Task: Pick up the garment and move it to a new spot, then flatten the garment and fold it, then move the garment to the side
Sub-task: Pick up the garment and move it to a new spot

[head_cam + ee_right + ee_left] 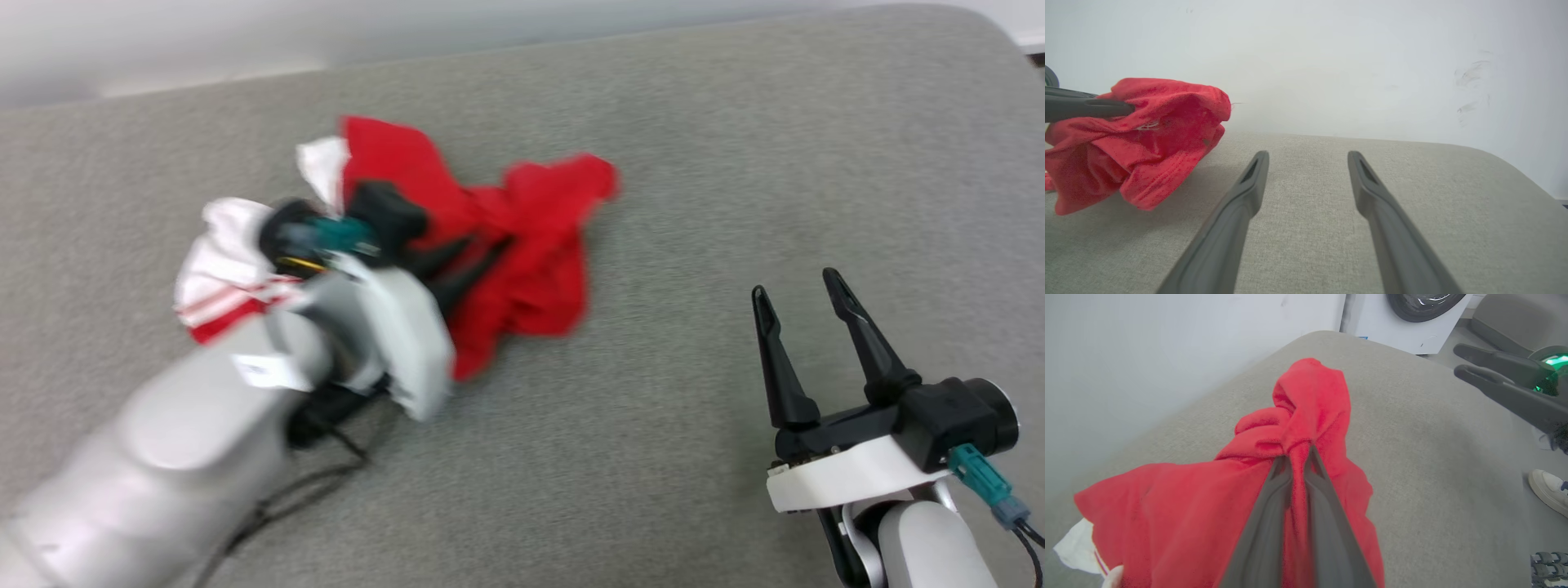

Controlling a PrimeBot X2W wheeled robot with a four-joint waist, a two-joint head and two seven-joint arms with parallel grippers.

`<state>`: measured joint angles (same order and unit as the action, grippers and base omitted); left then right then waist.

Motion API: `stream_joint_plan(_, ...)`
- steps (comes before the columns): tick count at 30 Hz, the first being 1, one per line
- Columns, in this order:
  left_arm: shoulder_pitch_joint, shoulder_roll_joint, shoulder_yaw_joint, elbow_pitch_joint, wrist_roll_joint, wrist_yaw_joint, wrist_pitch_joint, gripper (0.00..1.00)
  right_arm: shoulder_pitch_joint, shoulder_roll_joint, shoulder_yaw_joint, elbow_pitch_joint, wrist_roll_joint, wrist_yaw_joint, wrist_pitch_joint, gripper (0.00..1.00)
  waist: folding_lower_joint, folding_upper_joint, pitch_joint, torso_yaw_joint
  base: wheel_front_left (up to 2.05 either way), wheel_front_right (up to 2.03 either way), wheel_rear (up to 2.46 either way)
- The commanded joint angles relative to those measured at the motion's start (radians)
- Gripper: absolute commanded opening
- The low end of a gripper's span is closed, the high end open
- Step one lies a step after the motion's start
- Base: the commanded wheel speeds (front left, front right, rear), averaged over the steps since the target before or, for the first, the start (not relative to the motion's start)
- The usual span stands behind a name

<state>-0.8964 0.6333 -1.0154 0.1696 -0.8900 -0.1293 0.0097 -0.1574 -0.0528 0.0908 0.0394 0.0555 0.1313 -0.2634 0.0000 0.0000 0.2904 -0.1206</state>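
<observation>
Now, surroundings first. Your work surface is a grey fabric pad (735,163) with a rounded far-right corner, and a pale wall (1331,61) runs along its far side. In the left wrist view a white washing machine (1412,318) with a dark round door stands past the pad's corner. A person's pale shoe (1545,490) is on the floor off the pad's edge, with small dark wheels (1549,563) nearer the camera.

The pad between your two grippers is bare fabric.

Your left gripper (490,245) has its fingers pressed together, pinching a fold of the garment (522,245) near the tips. The garment is a bunched red heap left of the pad's centre. A white sleeve with red stripes (220,278) spills out on its left side, partly behind your left wrist. From the right wrist view the red cloth hangs off the gripper. Whether its lowest fold rests on the pad, you cannot tell.

Your right gripper (796,286) is at the near right, well apart from the garment, fingers spread wide and holding nothing.

Writing: a white label (265,371) sits on your left forearm, too blurred to read. A small blue mark on the washing machine is too small to read.
</observation>
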Motion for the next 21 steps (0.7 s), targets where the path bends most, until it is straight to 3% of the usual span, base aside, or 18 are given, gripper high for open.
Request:
stream_joint_plan(1, -0.011, -0.067, -0.047, 0.016, 0.015, -0.001, -0.008, 0.00, 0.010, 0.004, -0.007, -0.006, 0.006, -0.001, -0.002, 1.00, 0.0000, 0.0000, -0.022, -0.046, 0.00, 0.00, 0.00)
stream_joint_plan(2, -0.011, -0.098, -0.074, 0.026, 0.022, -0.001, -0.009, 0.00, 0.011, 0.004, -0.010, -0.009, 0.009, -0.001, -0.002, 1.00, 0.0000, 0.0000, -0.022, -0.056, 0.00, 0.00, 0.00)
stream_joint_plan(3, -0.007, -0.187, -0.153, 0.062, 0.037, -0.001, -0.018, 0.00, 0.009, 0.004, -0.024, -0.016, 0.021, -0.001, -0.002, 1.00, 0.0000, 0.0000, -0.022, -0.085, 0.00, 0.00, 0.00)
stream_joint_plan(8, 0.017, -0.291, -0.243, 0.127, 0.065, 0.000, -0.029, 0.00, 0.008, 0.004, -0.040, -0.018, 0.033, -0.001, -0.002, 1.00, 0.0000, 0.0000, -0.019, -0.112, 0.00, 0.00, 0.00)
stream_joint_plan(9, 0.022, -0.307, -0.252, 0.139, 0.076, 0.000, -0.032, 0.91, 0.009, 0.004, -0.041, -0.018, 0.034, -0.001, -0.002, 1.00, 0.0000, 0.0000, -0.019, -0.114, 0.00, 0.00, 0.00)
stream_joint_plan(10, 0.033, -0.319, -0.256, 0.150, 0.080, 0.000, -0.030, 1.00, 0.010, 0.004, -0.042, -0.018, 0.035, -0.001, -0.002, 1.00, 0.0000, 0.0000, -0.019, -0.114, 0.00, 0.00, 0.00)
stream_joint_plan(15, 0.060, -0.346, -0.262, 0.182, 0.089, 0.000, -0.037, 1.00, 0.017, 0.004, -0.039, -0.010, 0.041, -0.001, -0.002, 1.00, 0.0000, 0.0000, -0.032, -0.100, 0.00, 0.00, 0.00)
stream_joint_plan(21, 0.064, -0.324, -0.251, 0.222, 0.061, 0.000, -0.130, 1.00, 0.029, 0.004, -0.044, 0.002, 0.031, -0.001, -0.002, 1.00, 0.0000, 0.0000, -0.081, -0.046, 0.00, 0.00, 0.00)
